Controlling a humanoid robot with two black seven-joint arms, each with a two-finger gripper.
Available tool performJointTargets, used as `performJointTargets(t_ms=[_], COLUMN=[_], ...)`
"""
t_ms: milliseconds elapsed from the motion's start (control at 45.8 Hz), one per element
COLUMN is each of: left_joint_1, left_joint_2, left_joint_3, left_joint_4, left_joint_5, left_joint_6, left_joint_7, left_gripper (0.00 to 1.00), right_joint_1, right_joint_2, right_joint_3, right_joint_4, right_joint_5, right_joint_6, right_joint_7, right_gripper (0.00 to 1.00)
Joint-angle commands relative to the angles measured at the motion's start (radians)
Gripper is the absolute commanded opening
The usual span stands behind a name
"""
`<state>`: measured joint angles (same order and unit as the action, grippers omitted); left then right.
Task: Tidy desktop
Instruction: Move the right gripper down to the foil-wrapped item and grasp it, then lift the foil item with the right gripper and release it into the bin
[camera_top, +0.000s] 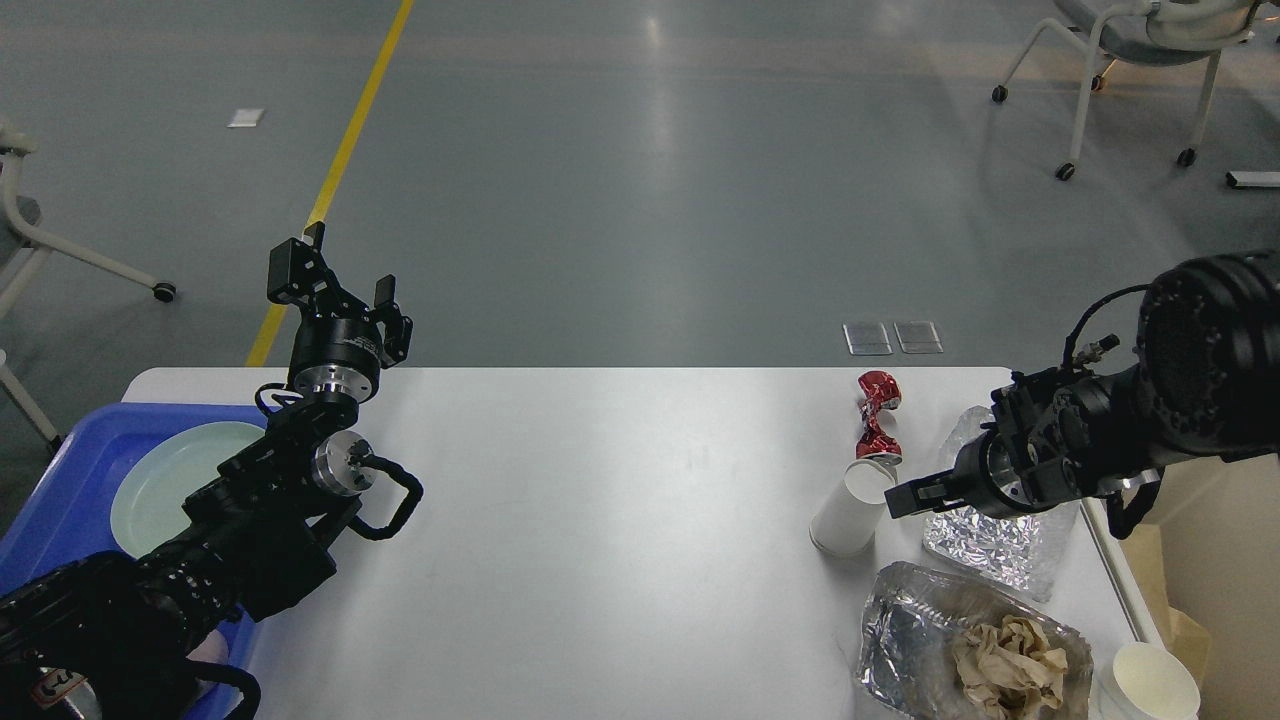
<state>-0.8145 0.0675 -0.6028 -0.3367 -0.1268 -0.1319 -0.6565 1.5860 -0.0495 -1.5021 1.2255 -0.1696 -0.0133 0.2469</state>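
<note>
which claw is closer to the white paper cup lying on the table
Right. The right claw sits right at the white paper cup, by its rim. The left claw is raised far across the desktop, over its left end.

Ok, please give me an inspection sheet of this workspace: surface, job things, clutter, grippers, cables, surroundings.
Surface: the white desktop is bare in its middle; things sit at both ends.
Job things: a blue tray at the left end holds a pale green plate.
Clutter: at the right end, a white paper cup, a crushed red can, a clear and silvery wrapper, a foil container with crumpled brown paper, and a second paper cup.
Grippers: the left gripper is raised, open and empty; the right gripper is at the cup's rim, state unclear.
Cables: a black cable loop on the left arm.
Surroundings: grey floor, a yellow line, wheeled chairs.
</note>
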Motion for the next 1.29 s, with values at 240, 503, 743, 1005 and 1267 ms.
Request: performJointTargets(t_ms=[240,503,743,1005,1267], left_joint_1=[0.000,0.000,0.000,0.000,0.000], left_joint_2=[0.000,0.000,0.000,0.000,0.000], left_joint_3=[0.000,0.000,0.000,0.000,0.000], left_joint_4=[0.001,-0.001,-0.001,0.001,-0.001], left_joint_5=[-0.001,-0.001,-0.001,-0.001,-0.001], left_joint_6=[0.000,0.000,0.000,0.000,0.000], left_joint_7=[0.000,0.000,0.000,0.000,0.000], left_gripper=[1.00,1.00,1.00,1.00,1.00], right_joint_1=[-0.141,-0.210,-0.256,-0.297,-0.297], right_joint_2=[-0.003,0.002,0.008,0.016,0.010], right_joint_3=[-0.004,-0.004,-0.006,-0.007,-0.021], right_joint_4=[-0.141,-0.213,-0.236,-0.300,-0.320], right_joint_5=[-0.002,-0.002,-0.001,-0.001,-0.002], right_joint_6=[-0.008,-0.022,-0.022,-0.022,-0.019], right_joint_7=[0.000,0.000,-0.001,-0.001,0.003], right_gripper=[0.98,0.69,0.41,0.25,0.00])
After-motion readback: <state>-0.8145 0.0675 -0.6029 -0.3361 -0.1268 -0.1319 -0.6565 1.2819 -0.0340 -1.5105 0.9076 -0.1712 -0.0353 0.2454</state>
